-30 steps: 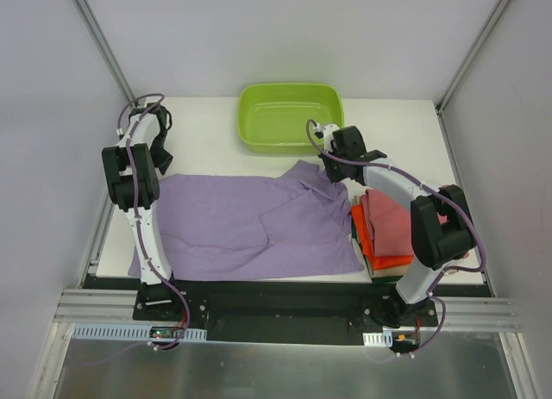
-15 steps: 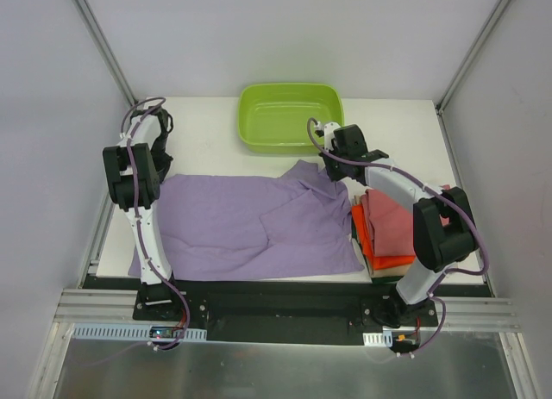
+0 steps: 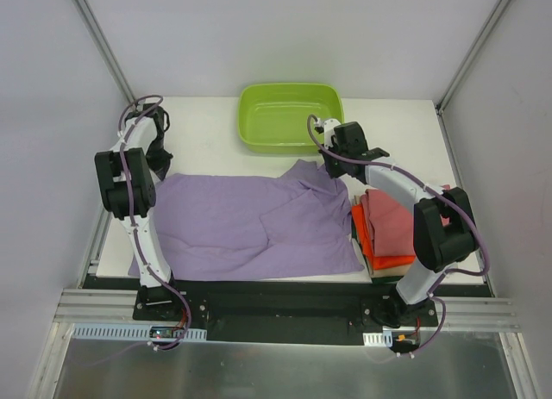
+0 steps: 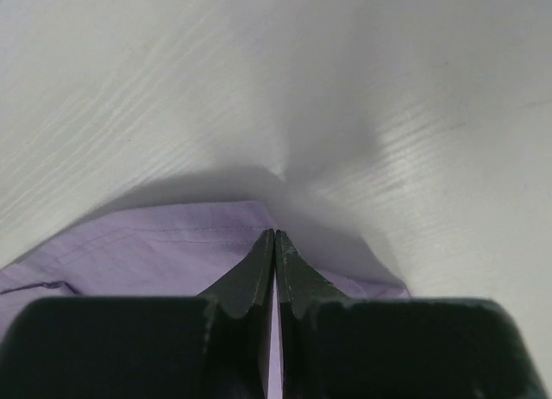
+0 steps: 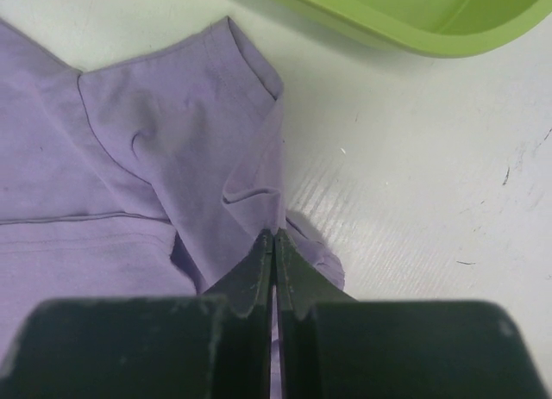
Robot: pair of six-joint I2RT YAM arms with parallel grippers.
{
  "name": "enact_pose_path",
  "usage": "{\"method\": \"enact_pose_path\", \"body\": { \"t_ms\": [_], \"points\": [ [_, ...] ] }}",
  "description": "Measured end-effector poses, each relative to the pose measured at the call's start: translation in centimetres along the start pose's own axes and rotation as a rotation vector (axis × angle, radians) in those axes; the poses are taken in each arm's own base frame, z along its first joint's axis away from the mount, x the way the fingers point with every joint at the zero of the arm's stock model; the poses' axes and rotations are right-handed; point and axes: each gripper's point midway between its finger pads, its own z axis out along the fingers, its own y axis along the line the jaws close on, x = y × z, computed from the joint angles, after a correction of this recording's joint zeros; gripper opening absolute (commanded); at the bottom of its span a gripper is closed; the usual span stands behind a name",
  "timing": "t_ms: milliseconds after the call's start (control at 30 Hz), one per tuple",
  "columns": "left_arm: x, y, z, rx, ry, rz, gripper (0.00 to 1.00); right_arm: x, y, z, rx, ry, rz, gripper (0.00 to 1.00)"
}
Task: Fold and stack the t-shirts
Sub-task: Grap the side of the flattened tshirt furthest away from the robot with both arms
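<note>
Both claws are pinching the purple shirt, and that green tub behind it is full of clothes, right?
Not quite. The green tub is empty, as the top view shows. The rest holds: the left gripper and right gripper are each shut on the purple shirt.

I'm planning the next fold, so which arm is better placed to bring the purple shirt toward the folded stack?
Probably right: the right hand pinches the lilac shirt at its sleeve near the folded stack; the left hand pinches the far-left corner, across the shirt from it.
</note>
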Motion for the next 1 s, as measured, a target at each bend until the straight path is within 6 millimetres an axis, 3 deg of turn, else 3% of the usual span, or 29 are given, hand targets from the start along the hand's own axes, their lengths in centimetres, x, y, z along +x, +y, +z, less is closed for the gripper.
{"method": "enact_pose_path", "body": {
  "t_ms": [133,367,533,700,800,1000],
  "points": [
    [0.7,-0.5,-0.8,0.071,0.025,0.012,0.0,-0.1,0.0,0.0,0.002,-0.002,0.0,0.01],
    [2.3,-0.5,0.1,0.085,0.071,0.018,0.0,-0.1,-0.1,-0.1,0.006,-0.005,0.0,0.01],
    [3.0,1.7,-0.6,0.066,0.025,0.005,0.0,-0.5,-0.2,-0.8,0.012,-0.026,0.0,0.01],
    [2.7,4.1,-5.2,0.179,-0.095,-0.049,0.0,-0.6,0.4,-2.5,-0.008,-0.061,-0.002,0.01],
    [3.0,5.3,-6.8,0.234,-0.147,-0.075,0.0,-0.4,1.1,-4.1,-0.023,-0.089,-0.011,0.01],
    [5.9,6.7,-5.4,0.239,-0.114,-0.065,0.0,0.6,3.1,-7.1,-0.06,-0.13,-0.034,0.01]
  ]
}}
